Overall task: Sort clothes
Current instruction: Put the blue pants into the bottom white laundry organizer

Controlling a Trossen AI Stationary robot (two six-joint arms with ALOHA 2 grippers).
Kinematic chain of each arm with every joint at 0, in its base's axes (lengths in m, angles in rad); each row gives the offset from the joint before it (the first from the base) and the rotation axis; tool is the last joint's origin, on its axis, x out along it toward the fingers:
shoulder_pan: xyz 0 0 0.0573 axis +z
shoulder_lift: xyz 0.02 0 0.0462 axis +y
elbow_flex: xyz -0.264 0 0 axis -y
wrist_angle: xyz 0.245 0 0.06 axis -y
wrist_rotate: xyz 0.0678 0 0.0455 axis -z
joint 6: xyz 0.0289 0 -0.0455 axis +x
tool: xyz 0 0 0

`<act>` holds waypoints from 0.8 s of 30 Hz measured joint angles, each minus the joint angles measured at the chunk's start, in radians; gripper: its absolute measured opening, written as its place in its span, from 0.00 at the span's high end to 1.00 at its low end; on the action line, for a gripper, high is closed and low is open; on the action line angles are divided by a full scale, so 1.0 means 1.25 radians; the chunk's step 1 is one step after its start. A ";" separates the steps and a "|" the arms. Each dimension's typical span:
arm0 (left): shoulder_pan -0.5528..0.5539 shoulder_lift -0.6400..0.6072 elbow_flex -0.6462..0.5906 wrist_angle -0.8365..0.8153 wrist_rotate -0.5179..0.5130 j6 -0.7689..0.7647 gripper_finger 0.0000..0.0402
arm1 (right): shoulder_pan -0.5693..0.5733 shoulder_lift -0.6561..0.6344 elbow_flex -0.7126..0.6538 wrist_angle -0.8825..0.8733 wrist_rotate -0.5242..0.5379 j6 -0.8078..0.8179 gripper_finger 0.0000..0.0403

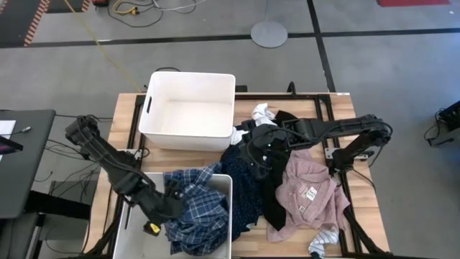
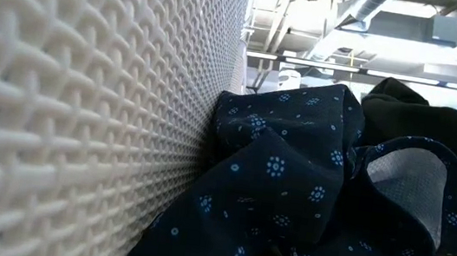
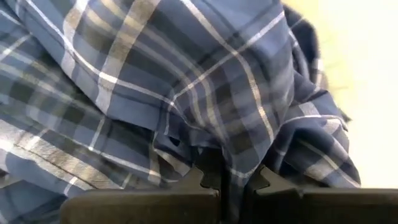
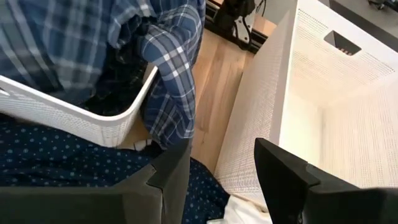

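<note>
In the near bin point(image 1: 122, 241) on my left, the left end effector point(image 1: 169, 203) was clamped on the blue-white plaid shirt point(image 1: 198, 216); the left wrist view showed a fold of plaid point(image 3: 205, 93) pinched between its closed fingers point(image 3: 202, 180). Most of that shirt lay inside the near bin, with part draped over the rim toward the surface point(image 1: 363, 208). I had the right end effector point(image 1: 253, 152) over the middle of the surface, above the navy dotted piece point(image 1: 241, 188), fingers point(image 4: 171, 171) spread apart, holding nothing. In the right wrist view the navy dotted piece point(image 4: 56, 152) sat against the near bin's wall point(image 4: 68, 115), and the far bin point(image 4: 348, 106) stood beside it. The far bin point(image 1: 190, 111) had no clothes inside. The black piece point(image 1: 272, 194) lay between the navy piece and the pale pink shirt point(image 1: 309, 194), touching both. A white sock point(image 1: 262, 111) lay at the far edge of the pile, a striped sock point(image 1: 323, 241) at the near edge by the pink shirt. Low view: navy dotted piece point(image 2: 291, 188) pressed against a bin's woven wall point(image 2: 83, 101), black piece point(image 2: 439, 119) behind it.
</note>
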 joint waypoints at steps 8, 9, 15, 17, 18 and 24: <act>0.013 0.091 0.000 -0.014 -0.002 -0.043 0.99 | 0.012 0.000 0.000 -0.017 -0.017 -0.013 0.52; 0.014 0.103 0.000 -0.015 -0.003 -0.048 0.98 | 0.013 0.000 0.000 -0.017 -0.026 -0.014 0.52; 0.016 0.156 0.000 -0.027 -0.041 -0.095 0.87 | 0.012 0.000 -0.016 0.004 -0.071 -0.025 0.52; 0.016 0.160 0.000 -0.029 -0.054 -0.106 0.81 | 0.012 0.002 -0.030 0.017 -0.074 -0.035 0.52; 0.016 0.160 0.000 -0.028 -0.062 -0.113 0.77 | 0.012 0.002 -0.035 0.017 -0.074 -0.035 0.52; 0.016 0.159 0.000 -0.022 -0.089 -0.148 0.54 | 0.002 0.001 -0.078 0.068 -0.099 -0.043 0.52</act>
